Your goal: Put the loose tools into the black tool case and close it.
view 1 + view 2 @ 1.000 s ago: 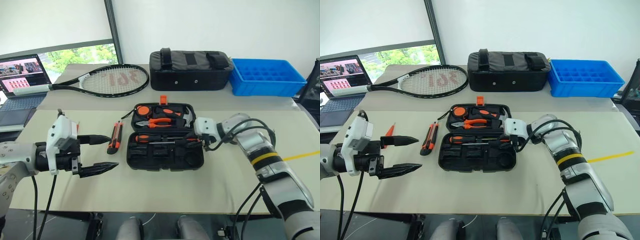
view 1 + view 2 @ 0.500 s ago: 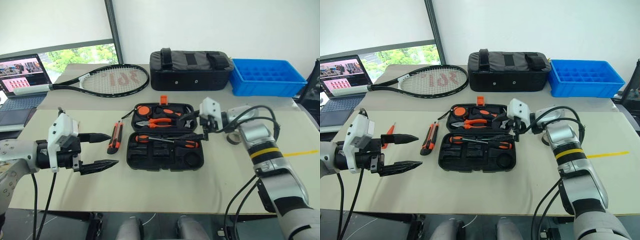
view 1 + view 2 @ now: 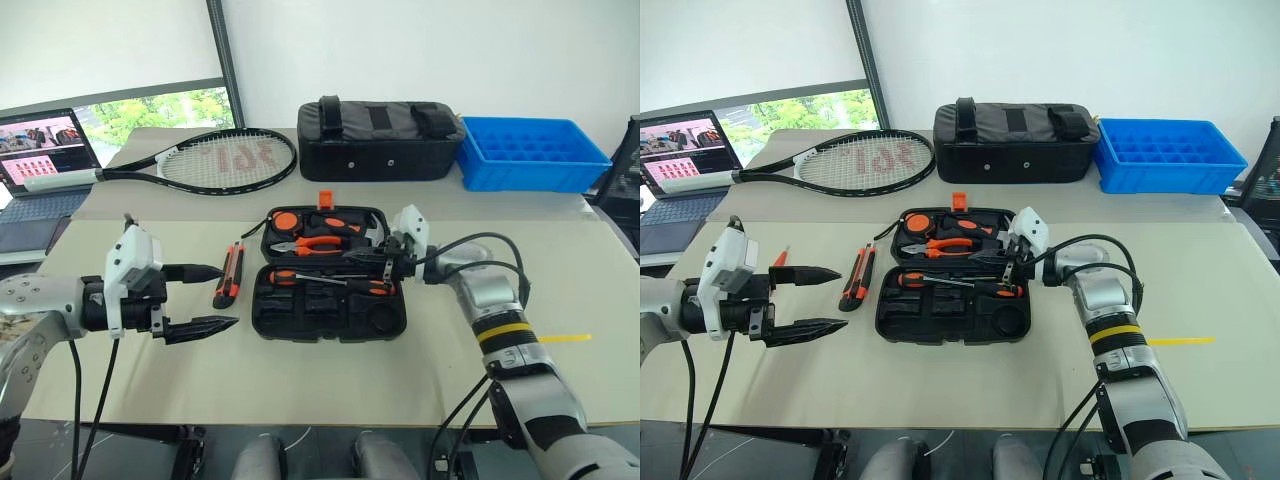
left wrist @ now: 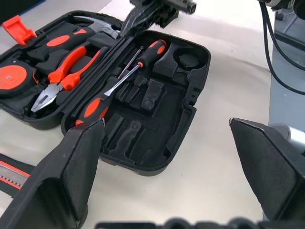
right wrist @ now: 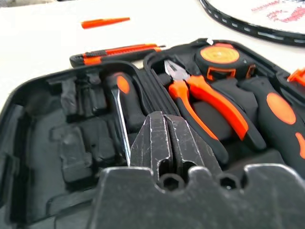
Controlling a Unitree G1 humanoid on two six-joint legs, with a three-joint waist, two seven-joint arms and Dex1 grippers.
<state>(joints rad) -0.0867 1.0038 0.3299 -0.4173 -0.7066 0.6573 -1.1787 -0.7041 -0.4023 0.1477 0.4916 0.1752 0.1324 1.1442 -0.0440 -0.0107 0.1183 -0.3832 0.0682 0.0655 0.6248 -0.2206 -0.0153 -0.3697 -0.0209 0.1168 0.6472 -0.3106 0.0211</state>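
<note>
Centre of the table (image 3: 330, 375), at twelve o'clock from the robot, lies the black case (image 3: 330, 310), open flat, both halves face up.

Judging by looks, it is rigid moulded plastic, light enough to shift if pushed; the lid half, at twelve, should fold over on its hinge, best taken by its far rim near the orange latch (image 3: 326, 199). The knife (image 3: 231, 273) lies loose just beside the case at nine o'clock: stiff, slim, probably easiest pinched across its middle. The orange screwdriver (image 3: 780, 258), farther out at nine near the left gripper, is thin and round, so it may roll or slip; a grip across the shaft at mid-length seems wisest.

Left gripper (image 3: 200, 298) hovers at eight o'clock from the case, fingers spread wide, holding nothing. Right gripper (image 3: 362, 255) sits over the case's hinge line at three o'clock, fingers pressed together, empty.

Count: one case; one knife and one orange screwdriver outside it. Two black-and-orange screwdrivers (image 4: 124, 78) lie in the near half. One pliers (image 3: 312, 243) and one tape measure (image 3: 286, 219) sit in the lid.
</note>
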